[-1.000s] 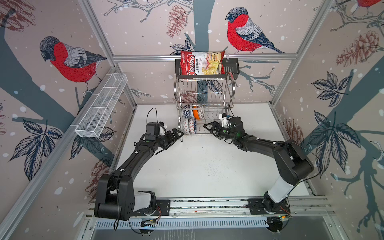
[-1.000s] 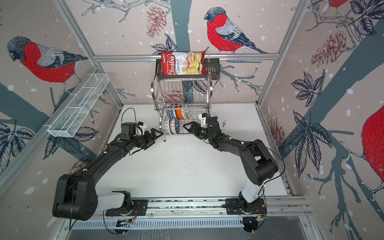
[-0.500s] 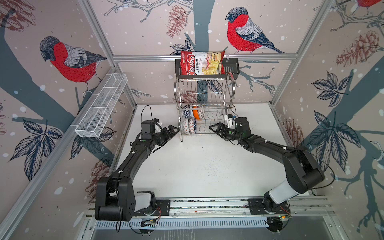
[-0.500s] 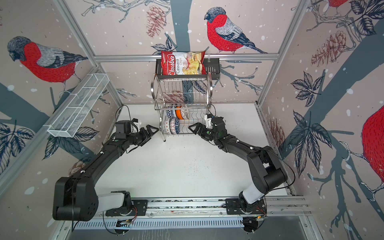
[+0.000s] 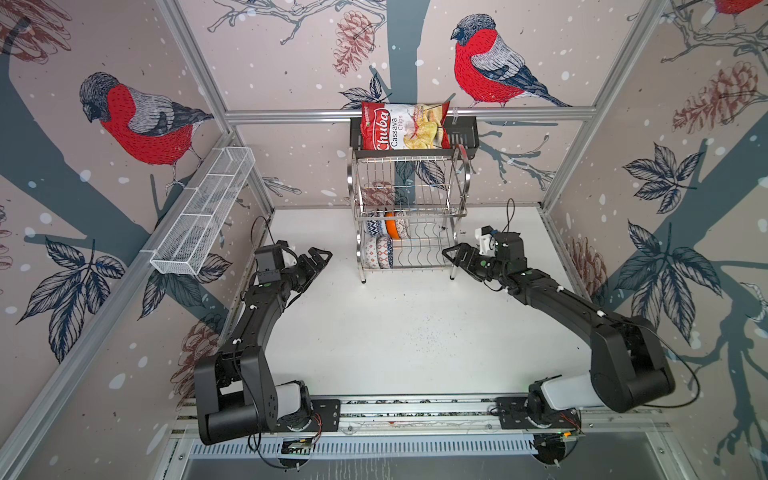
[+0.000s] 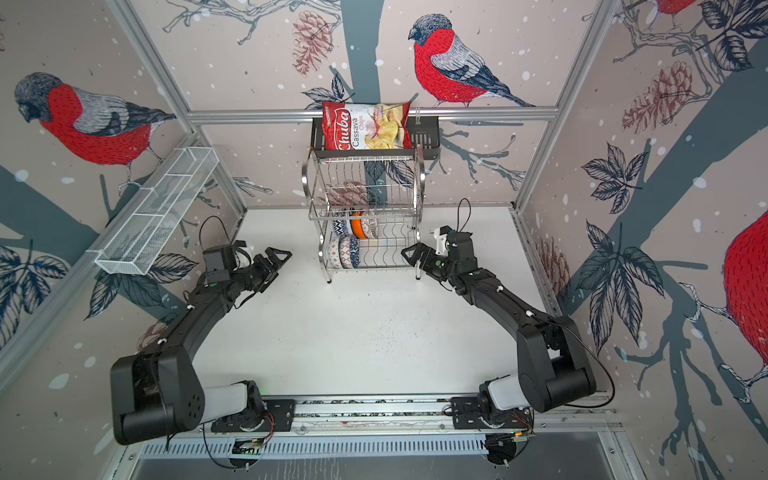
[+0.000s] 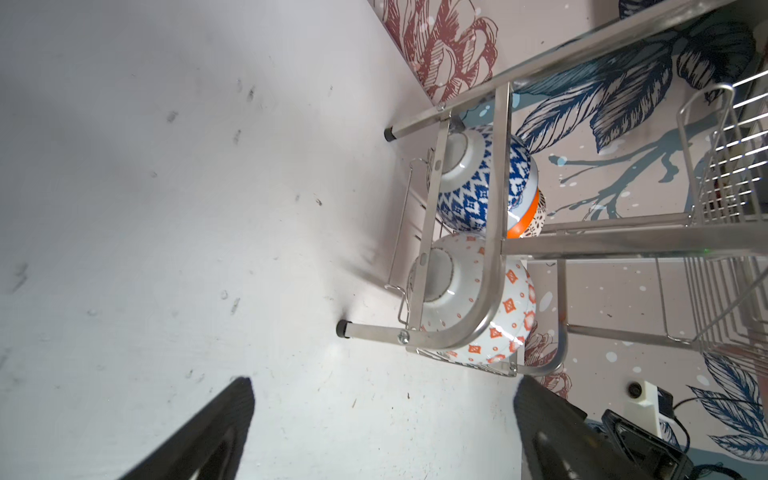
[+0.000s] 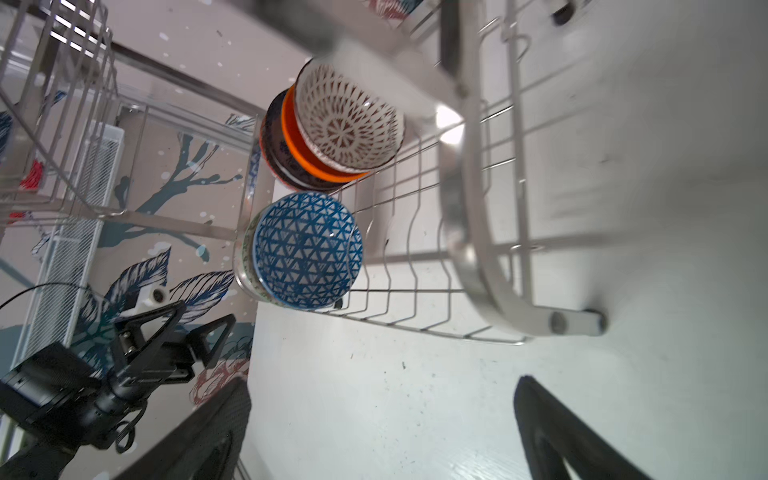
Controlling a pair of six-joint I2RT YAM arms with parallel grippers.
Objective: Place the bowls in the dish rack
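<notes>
The steel dish rack (image 5: 461,187) (image 6: 419,183) stands at the back of the table, and several bowls stand on edge at the left end of its lower tier. In both top views a plain orange bowl (image 5: 391,226) (image 6: 356,226) sits in the back row, with patterned bowls (image 5: 380,252) in front. The left wrist view shows a blue-white bowl (image 7: 473,187) and a white bowl with orange-red marks (image 7: 494,320). The right wrist view shows a blue-triangle bowl (image 8: 305,251) and a white-brown bowl (image 8: 347,124). My left gripper (image 5: 322,255) (image 7: 382,386) is open and empty left of the rack. My right gripper (image 5: 451,253) (image 8: 382,384) is open and empty by its right front leg.
A red chips bag (image 5: 403,126) lies in a black shelf (image 5: 465,133) on the back wall above the rack. A long white mesh basket (image 5: 203,212) hangs on the left wall. The white table (image 5: 395,332) stretches in front of the rack.
Both grippers have drawn outward from the rack's front, the left one leftward and the right one rightward. The bowls have not moved.
</notes>
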